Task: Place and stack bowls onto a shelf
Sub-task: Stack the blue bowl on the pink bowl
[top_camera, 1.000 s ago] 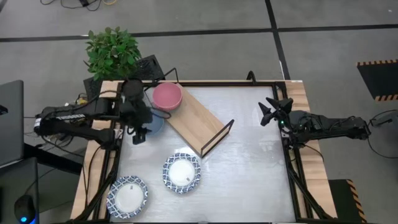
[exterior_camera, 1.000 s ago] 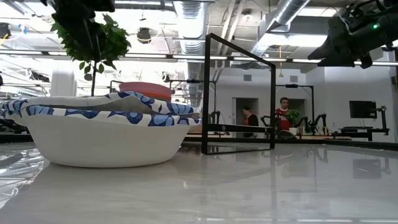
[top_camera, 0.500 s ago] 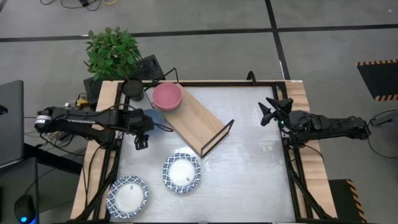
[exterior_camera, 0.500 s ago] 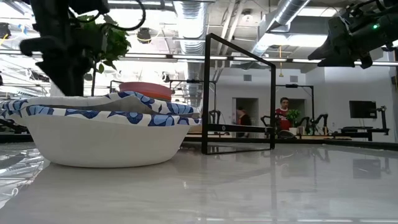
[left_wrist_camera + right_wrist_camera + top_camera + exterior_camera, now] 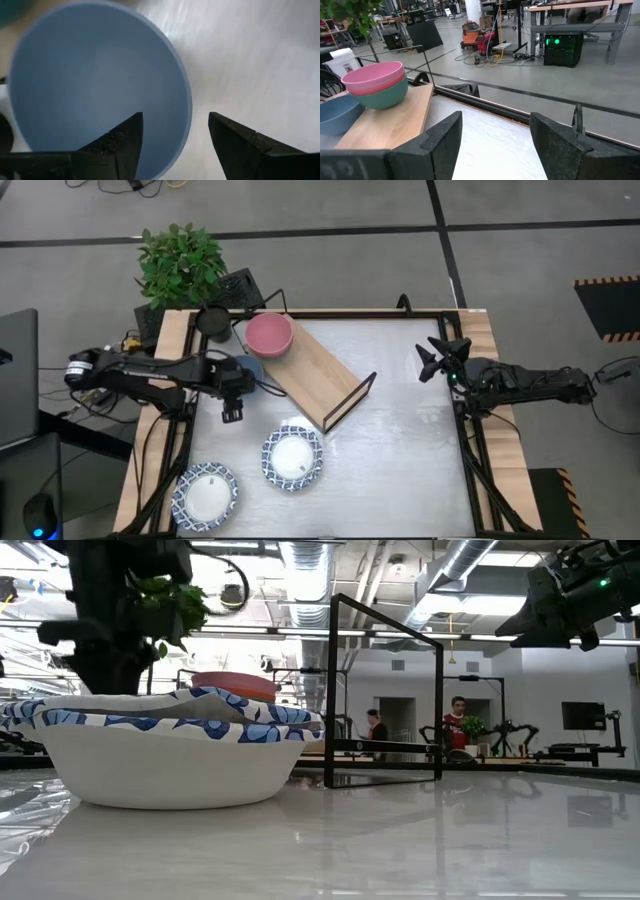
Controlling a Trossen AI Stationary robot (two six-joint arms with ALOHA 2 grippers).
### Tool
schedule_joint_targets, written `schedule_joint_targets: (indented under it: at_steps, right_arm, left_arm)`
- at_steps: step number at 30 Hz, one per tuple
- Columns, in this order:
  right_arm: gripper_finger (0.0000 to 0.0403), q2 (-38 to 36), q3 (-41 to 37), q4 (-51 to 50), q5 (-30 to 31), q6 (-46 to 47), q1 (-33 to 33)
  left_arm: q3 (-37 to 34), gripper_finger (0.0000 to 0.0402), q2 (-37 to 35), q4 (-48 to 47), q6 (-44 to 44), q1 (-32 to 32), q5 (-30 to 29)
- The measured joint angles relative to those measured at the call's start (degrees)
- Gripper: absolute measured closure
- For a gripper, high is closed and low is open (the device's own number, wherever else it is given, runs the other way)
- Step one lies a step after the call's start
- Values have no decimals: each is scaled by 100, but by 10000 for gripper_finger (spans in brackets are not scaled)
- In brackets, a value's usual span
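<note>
Bowls: we see a pink bowl (image 5: 268, 335) nested in a teal bowl (image 5: 384, 96) at the shelf's far end, and a light blue bowl (image 5: 247, 371) on the table just beside the shelf's left edge.
Since a second ago: we watched the left arm lower its gripper by the light blue bowl.
Left gripper (image 5: 231, 412): fingers spread apart, holding nothing; in its wrist view the light blue bowl's rim sits between the fingers (image 5: 118, 145).
Right gripper (image 5: 432, 360): waiting at the table's right edge, fingers apart, empty.
Shelf (image 5: 313, 376): a light-wood board, long axis running diagonally from far left toward the table's middle; its near end, by the wire frame, is bare.
Patterned bowls: one (image 5: 292, 457) just off the shelf's near end, another (image 5: 205, 495) at the near left corner, close to the table's edge.
Open room: we have a wide bare stretch of tabletop (image 5: 400, 450) on the right half.
Plant (image 5: 180, 263): beyond the far left corner.
</note>
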Motion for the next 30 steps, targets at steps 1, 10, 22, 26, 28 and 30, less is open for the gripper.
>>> schedule_joint_targets:
  at_steps: [1,10,22,26,28,30]
  right_arm:
    - [143,0,0,1,0,-1,2]
    - [143,0,0,1,0,-24,0]
    - [143,0,0,-2,0,-39,2]
    - [143,0,0,-2,2,-38,0]
    - [143,0,0,-2,2,-38,1]
    - [143,0,0,-2,1,-38,2]
  left_arm:
    - [0,191,138,1,15,2,39]
    - [2,216,1040,-6,33,2,87]
    - [275,394,916,-151,25,2,262]
    - [593,398,798,-201,49,0,255]
    - [725,400,734,-209,113,0,211]
    - [838,401,692,-224,133,0,123]
